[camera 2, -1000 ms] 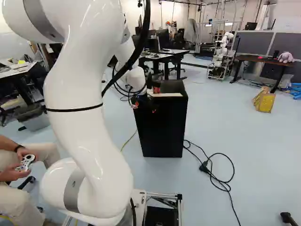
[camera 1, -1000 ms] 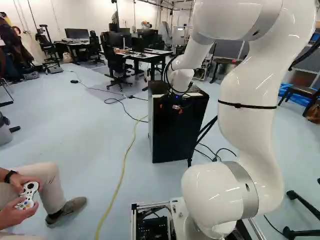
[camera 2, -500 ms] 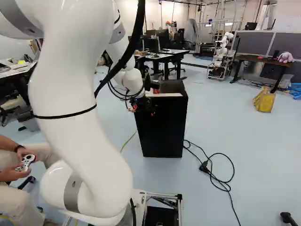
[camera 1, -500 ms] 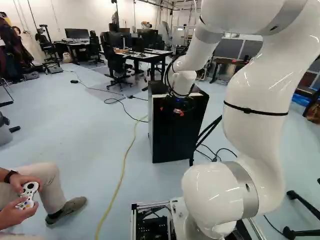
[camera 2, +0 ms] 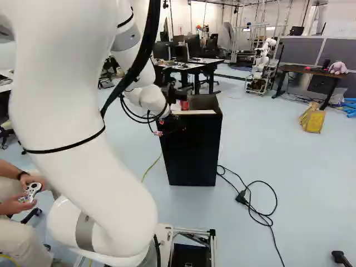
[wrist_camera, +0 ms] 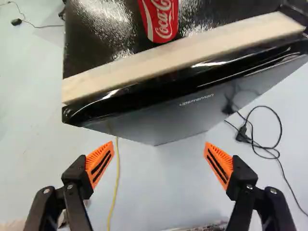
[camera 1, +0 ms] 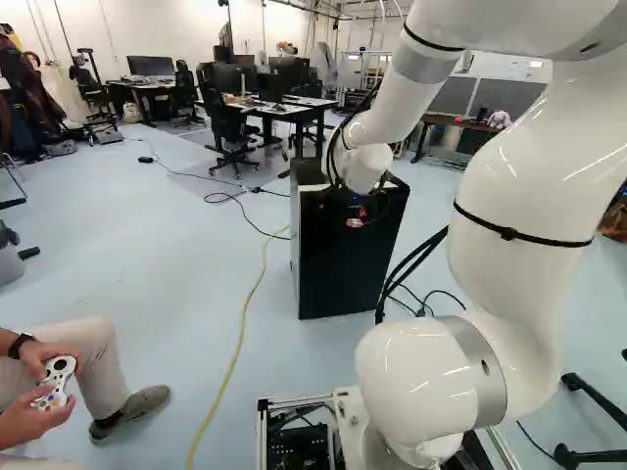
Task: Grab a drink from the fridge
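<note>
My gripper (camera 1: 355,219) is at the upper front of the black fridge (camera 1: 343,269) in the left base view. In the wrist view the gripper (wrist_camera: 159,153) stands open, its orange-padded fingers wide apart with nothing between them. Ahead of them are the closed front of the fridge (wrist_camera: 168,113) and a pale strip (wrist_camera: 183,55) along its top front edge. A red drink can (wrist_camera: 162,18) is on the black top, behind that strip and partly cut off. The can (camera 2: 184,104) also shows in the right base view. The fridge's inside is hidden.
Black cables (camera 2: 261,203) lie on the floor beside the fridge, and a yellow cable (camera 1: 235,343) runs along its other side. A seated person holds a controller (camera 1: 54,382). Desks (camera 1: 294,110) and another robot (camera 2: 261,64) stand farther back.
My arm's upper links have swung rightward in the left base view and leftward in the right one. The wrist has tilted, while the gripper stays close to the fridge's upper front. The base has not moved.
</note>
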You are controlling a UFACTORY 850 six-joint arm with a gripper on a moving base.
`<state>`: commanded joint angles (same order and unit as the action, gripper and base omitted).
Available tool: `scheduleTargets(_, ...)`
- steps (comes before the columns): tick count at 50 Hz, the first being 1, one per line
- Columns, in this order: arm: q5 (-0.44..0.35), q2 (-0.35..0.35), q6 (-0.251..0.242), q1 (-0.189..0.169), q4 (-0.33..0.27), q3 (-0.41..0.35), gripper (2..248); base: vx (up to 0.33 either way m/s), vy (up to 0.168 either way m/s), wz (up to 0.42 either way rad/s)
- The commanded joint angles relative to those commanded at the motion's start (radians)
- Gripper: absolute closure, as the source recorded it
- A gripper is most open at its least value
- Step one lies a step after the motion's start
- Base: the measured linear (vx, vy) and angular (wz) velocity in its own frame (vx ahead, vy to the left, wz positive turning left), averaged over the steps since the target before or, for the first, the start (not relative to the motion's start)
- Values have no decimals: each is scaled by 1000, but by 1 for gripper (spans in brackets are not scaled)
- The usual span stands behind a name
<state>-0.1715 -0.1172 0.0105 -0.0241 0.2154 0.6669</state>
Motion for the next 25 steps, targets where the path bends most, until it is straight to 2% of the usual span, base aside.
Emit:
scheduleTargets(14, -147, 59, 0, -1, -62, -64, 3, 0, 0, 0)
scheduleTargets(25, -263, 72, 0, -1, -111, -77, 3, 0, 0, 0)
